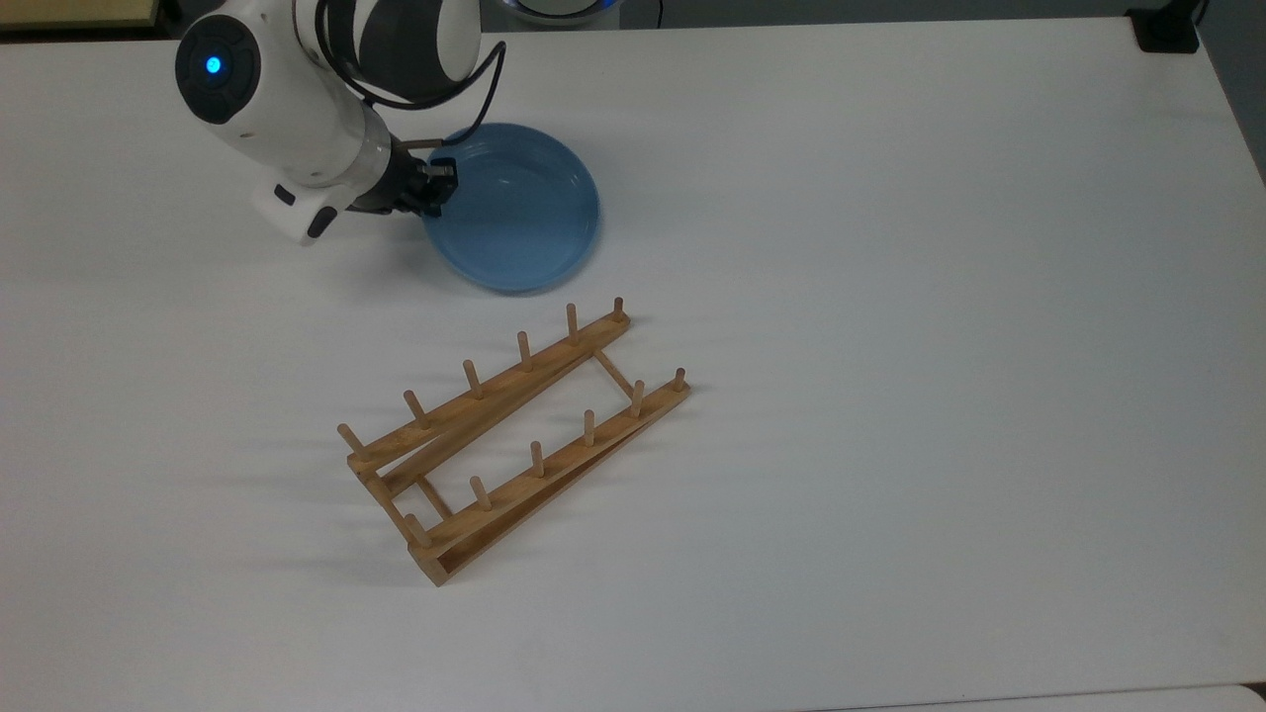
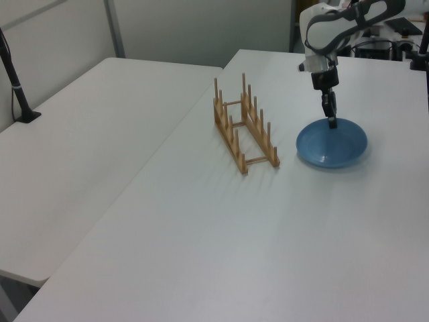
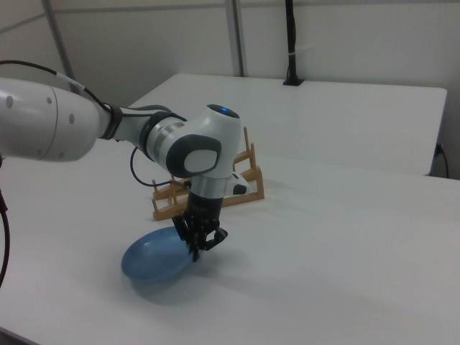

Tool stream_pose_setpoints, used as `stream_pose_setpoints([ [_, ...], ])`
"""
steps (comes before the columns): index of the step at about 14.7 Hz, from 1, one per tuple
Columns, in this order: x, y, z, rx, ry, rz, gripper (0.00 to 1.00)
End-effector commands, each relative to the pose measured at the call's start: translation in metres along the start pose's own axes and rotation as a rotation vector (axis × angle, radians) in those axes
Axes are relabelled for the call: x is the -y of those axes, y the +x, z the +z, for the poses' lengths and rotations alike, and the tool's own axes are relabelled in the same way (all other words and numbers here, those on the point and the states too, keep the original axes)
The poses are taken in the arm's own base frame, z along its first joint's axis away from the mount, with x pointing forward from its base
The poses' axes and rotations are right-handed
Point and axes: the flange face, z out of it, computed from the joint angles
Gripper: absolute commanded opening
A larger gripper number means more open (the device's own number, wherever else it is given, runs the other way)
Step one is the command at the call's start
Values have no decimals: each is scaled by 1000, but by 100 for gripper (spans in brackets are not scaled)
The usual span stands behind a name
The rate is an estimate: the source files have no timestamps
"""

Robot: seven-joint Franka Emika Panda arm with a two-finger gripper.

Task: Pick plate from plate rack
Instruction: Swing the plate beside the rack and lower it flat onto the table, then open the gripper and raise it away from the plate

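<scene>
Plate [image 1: 519, 210] is tilted just over the desk [image 1: 890, 297], end effector [image 1: 433, 187] pinching its near rim, rack [image 1: 514, 435] nearby; looks stiff, glossy, probably slippery and chippable, so hold the rim.

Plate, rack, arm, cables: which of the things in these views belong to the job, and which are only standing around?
Part of the job:
- plate, tilted just over the table, out of the rack
- plate rack, no plate in it
- gripper, at the plate's rim

Only around:
- black post on the neighbouring table
- black mount at the table's corner
</scene>
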Motion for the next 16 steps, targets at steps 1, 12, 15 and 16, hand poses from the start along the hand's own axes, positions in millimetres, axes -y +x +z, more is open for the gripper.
stream_pose_setpoints([
  [1,-9,12,26,-58,-76,33,14],
  [12,13,-7,-67,-139,-150,231,100],
  [15,64,-18,-117,-136,-219,248,100],
  [16,81,-23,-128,-127,-242,238,100],
])
